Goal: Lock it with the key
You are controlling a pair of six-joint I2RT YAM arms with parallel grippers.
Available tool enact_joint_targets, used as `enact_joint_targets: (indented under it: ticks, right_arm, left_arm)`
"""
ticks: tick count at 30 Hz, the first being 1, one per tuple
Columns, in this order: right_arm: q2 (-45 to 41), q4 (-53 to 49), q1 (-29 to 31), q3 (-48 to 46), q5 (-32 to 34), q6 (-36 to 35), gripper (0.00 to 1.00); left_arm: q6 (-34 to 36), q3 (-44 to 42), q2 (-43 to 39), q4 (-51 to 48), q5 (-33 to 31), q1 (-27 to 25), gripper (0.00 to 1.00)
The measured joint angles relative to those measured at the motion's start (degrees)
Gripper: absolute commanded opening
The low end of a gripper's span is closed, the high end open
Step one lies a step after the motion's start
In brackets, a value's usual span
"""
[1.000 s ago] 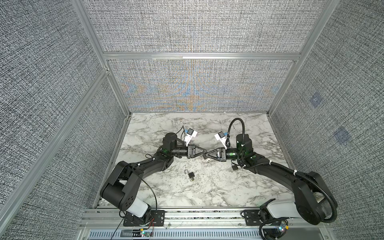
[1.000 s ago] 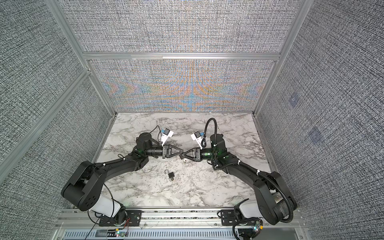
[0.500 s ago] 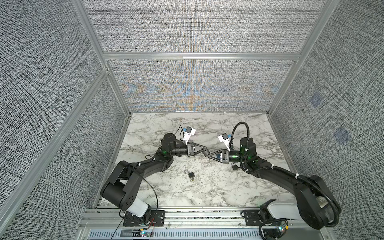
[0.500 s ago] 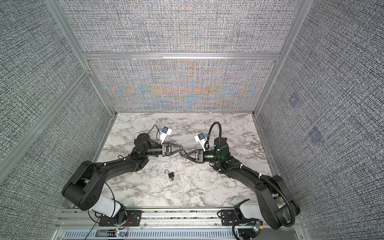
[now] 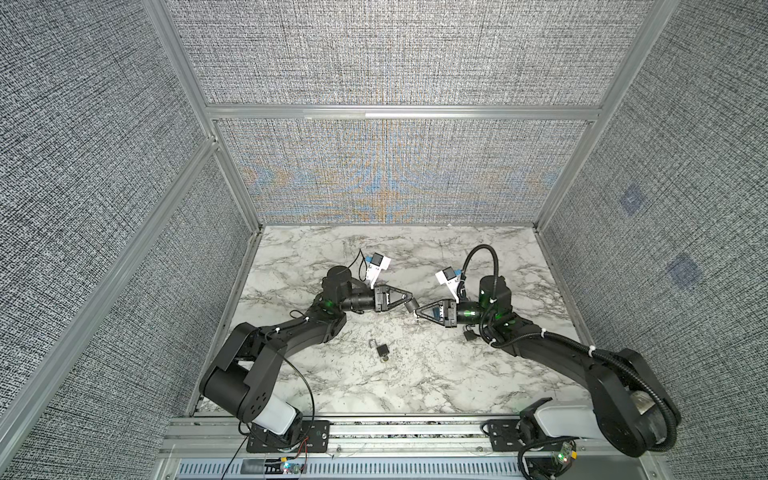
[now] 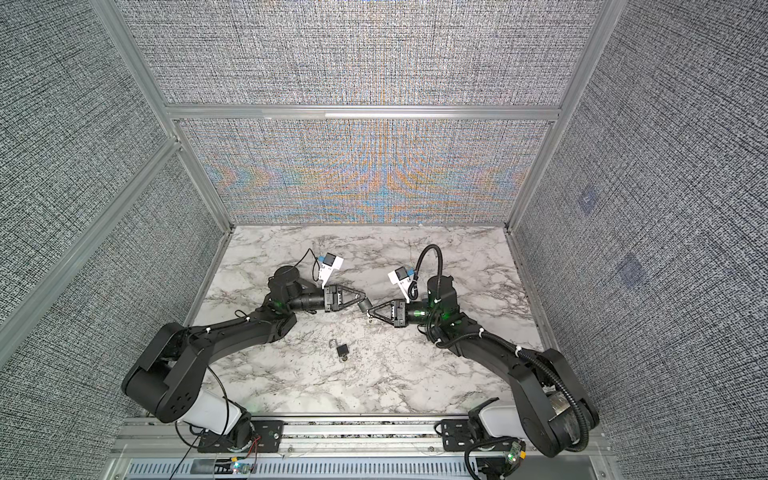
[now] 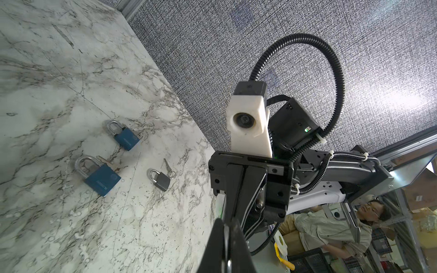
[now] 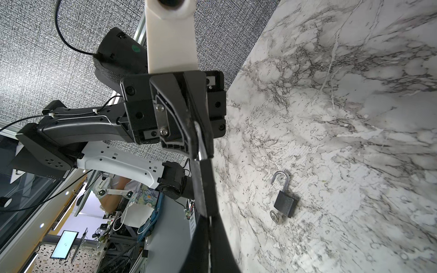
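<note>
Above the middle of the marble table, my left gripper (image 5: 411, 300) is shut on the silver shackle of a small dark padlock (image 5: 410, 306). The lock body (image 8: 203, 186) reaches from the left gripper's fingers (image 8: 189, 132) to my right gripper (image 8: 209, 227). That right gripper (image 5: 417, 319) faces the left one tip to tip and is shut. A thin silver strip, which looks like the key, shows between its fingers. In the left wrist view a silver sliver sits between the shut left fingers (image 7: 236, 238).
An open dark padlock (image 5: 381, 349) with a key ring lies on the table in front of both grippers. Two blue padlocks (image 7: 125, 137) (image 7: 100, 178) and a small grey one (image 7: 160, 180) with keys lie close by the right arm. Fabric walls enclose the table.
The right gripper's jaws have closed. A second ago the two tips met; the right wrist has since drawn back to the right and its tip sits slightly nearer the front.
</note>
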Motion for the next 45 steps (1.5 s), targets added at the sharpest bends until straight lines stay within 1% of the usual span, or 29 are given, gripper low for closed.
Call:
enact_joint_targets:
  ticks: [5,8,16,20,24,26,30,35,39,45]
  right_arm:
    - [-0.1,2.1,0.1,-1.1,0.2,0.9,0.00]
    - [-0.1,2.1,0.1,-1.8,-0.1,1.6,0.00]
    - [-1.6,1.7,0.0,-3.7,0.1,2.2,0.00]
    - [-4.4,-2.0,-1.1,-4.0,1.7,1.0,0.00]
    - [-9.0,-10.9,-3.5,-2.8,6.0,-2.5,0.00]
    - [-11.6,-15.5,-4.8,-1.9,8.7,-4.3,0.00]
    - [-16.4,-25.0,-7.1,-0.3,14.3,-7.5,0.00]
    - [-20.7,-34.2,-9.1,0.2,20.7,-9.5,0.00]
    - [-23.7,-38.7,-10.2,-0.5,24.7,-9.7,0.00]
    - [-27.6,-42.2,-10.5,-3.5,28.2,-9.4,0.00]
  left_arm:
    - [0.2,0.0,-0.7,-0.7,-0.4,0.6,0.00]
    - [0.1,-0.1,-1.4,-0.5,-2.6,1.6,0.00]
    - [-0.6,-0.1,-1.8,1.0,-2.9,2.9,0.00]
    - [0.8,0.1,-2.0,-1.5,-3.1,3.1,0.00]
    - [4.5,0.4,-2.3,-8.5,-4.7,2.6,0.00]
    - [6.7,0.8,-2.3,-12.8,-6.3,1.6,0.00]
    - [10.0,1.5,-0.9,-19.8,-9.1,-2.5,0.00]
    - [11.1,2.7,3.5,-24.6,-12.3,-8.7,0.00]
    - [11.0,4.2,7.9,-25.8,-14.1,-11.5,0.00]
    - [11.1,9.5,14.1,-29.6,-16.5,-14.7,0.00]
